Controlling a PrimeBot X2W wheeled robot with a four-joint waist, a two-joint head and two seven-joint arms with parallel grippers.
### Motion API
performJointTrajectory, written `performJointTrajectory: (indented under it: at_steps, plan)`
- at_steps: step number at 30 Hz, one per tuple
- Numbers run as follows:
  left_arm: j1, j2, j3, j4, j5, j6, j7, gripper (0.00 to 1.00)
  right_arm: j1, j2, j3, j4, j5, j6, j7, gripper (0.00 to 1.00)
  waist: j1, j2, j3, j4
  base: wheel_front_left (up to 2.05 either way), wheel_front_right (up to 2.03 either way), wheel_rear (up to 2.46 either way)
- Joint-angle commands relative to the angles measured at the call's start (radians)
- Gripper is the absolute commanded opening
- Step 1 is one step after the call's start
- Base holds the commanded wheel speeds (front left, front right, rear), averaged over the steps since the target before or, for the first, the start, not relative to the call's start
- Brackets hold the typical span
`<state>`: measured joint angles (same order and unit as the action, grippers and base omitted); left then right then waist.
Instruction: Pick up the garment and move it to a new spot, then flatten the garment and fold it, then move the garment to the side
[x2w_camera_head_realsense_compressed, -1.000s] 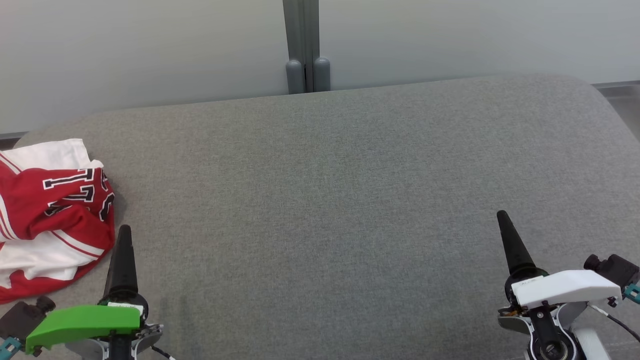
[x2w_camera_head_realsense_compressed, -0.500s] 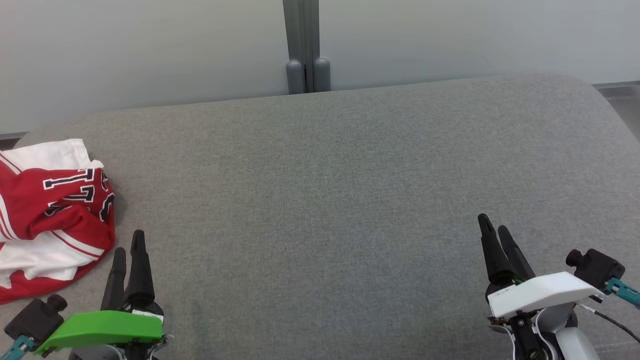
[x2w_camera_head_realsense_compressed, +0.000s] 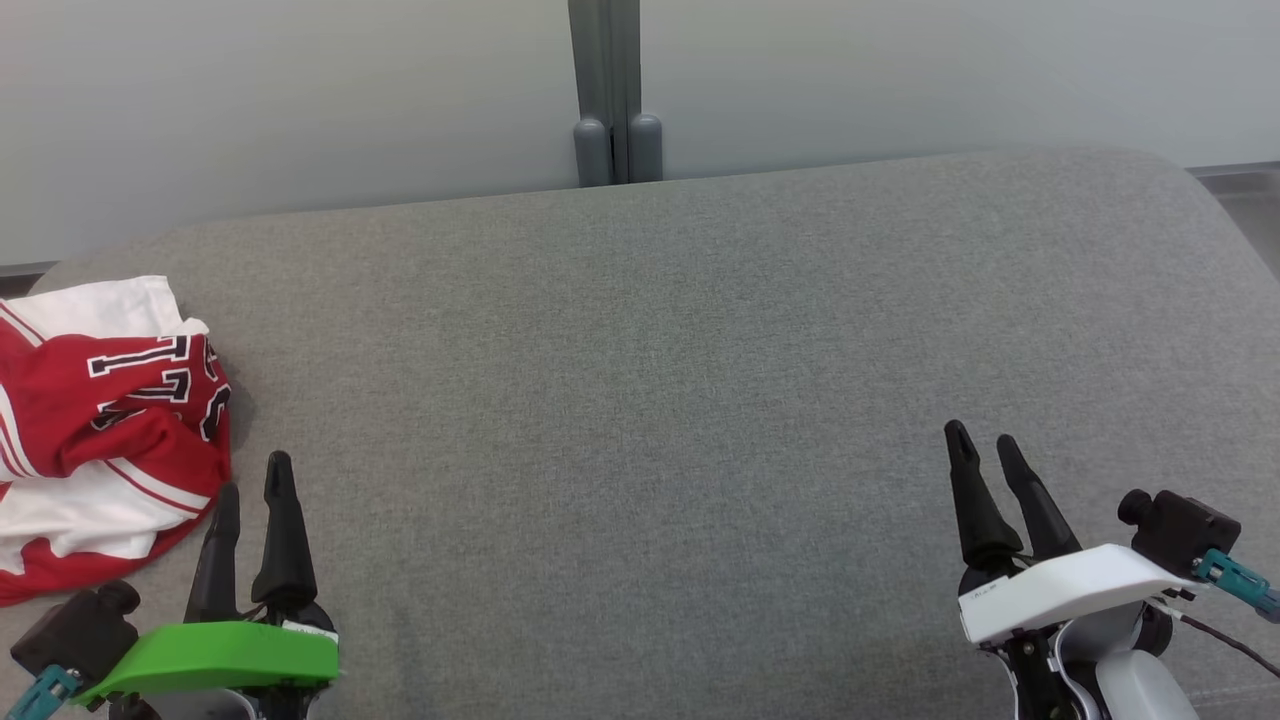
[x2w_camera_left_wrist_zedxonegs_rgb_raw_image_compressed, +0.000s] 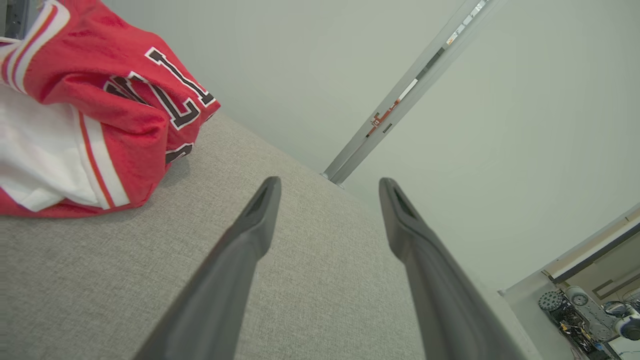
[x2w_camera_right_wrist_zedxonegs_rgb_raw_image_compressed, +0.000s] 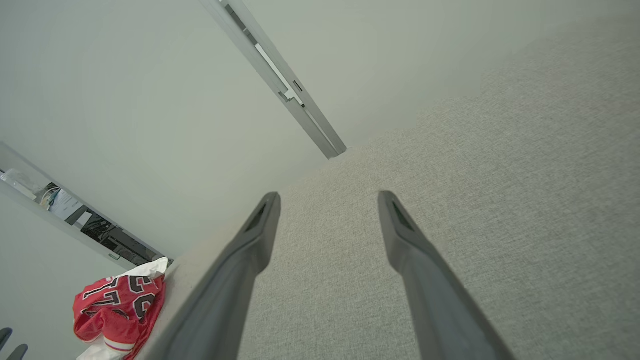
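Observation:
A crumpled red and white garment (x2w_camera_head_realsense_compressed: 95, 430) with black numerals lies bunched at the far left of the grey cushioned surface (x2w_camera_head_realsense_compressed: 640, 400). My left gripper (x2w_camera_head_realsense_compressed: 252, 476) hovers open just right of the garment's lower edge, not touching it. In the left wrist view the garment (x2w_camera_left_wrist_zedxonegs_rgb_raw_image_compressed: 90, 115) sits up and left of the open left gripper (x2w_camera_left_wrist_zedxonegs_rgb_raw_image_compressed: 327, 182). At the lower right, far from the garment, my right gripper (x2w_camera_head_realsense_compressed: 979, 439) stands open and holds nothing. The right wrist view has the garment (x2w_camera_right_wrist_zedxonegs_rgb_raw_image_compressed: 120, 305) small at the lower left, beyond the open right gripper (x2w_camera_right_wrist_zedxonegs_rgb_raw_image_compressed: 327, 195).
A pale wall with a grey vertical post (x2w_camera_head_realsense_compressed: 606, 90) runs behind the cushion's far edge. The cushion's rounded right corner (x2w_camera_head_realsense_compressed: 1190, 190) drops off to a floor strip. Shelving (x2w_camera_left_wrist_zedxonegs_rgb_raw_image_compressed: 590, 310) shows far off in the left wrist view.
Both grippers turned about their wrists, so the fingers that looked like one now show spread apart. The left gripper shifted slightly right, the right slightly left. The garment has not moved.

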<state>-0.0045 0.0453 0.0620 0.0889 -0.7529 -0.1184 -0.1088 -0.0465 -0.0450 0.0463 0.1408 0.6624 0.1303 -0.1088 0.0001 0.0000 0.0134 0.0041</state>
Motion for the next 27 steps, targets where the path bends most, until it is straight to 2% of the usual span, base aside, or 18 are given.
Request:
performJointTrajectory:
  at_steps: [1,15,27]
  plan:
    - [0.005,0.006,0.002,-0.013,0.029,-0.003,-0.010,1.00,0.000,-0.005,0.005,-0.017,-0.036,0.000,-0.011,1.00,-0.0001,0.0000,-0.001,0.000,0.00,0.00,0.00]
    - [0.023,0.007,0.012,-0.028,0.171,-0.007,-0.047,1.00,0.012,-0.006,0.027,-0.044,-0.193,0.000,-0.048,1.00,-0.0001,0.0000,0.001,0.006,0.00,0.00,0.00]
    - [0.047,0.007,-0.027,-0.032,0.291,-0.012,-0.076,1.00,0.024,-0.007,0.049,-0.056,-0.311,0.000,-0.076,1.00,-0.0001,0.0000,-0.005,0.003,0.00,0.00,0.00]
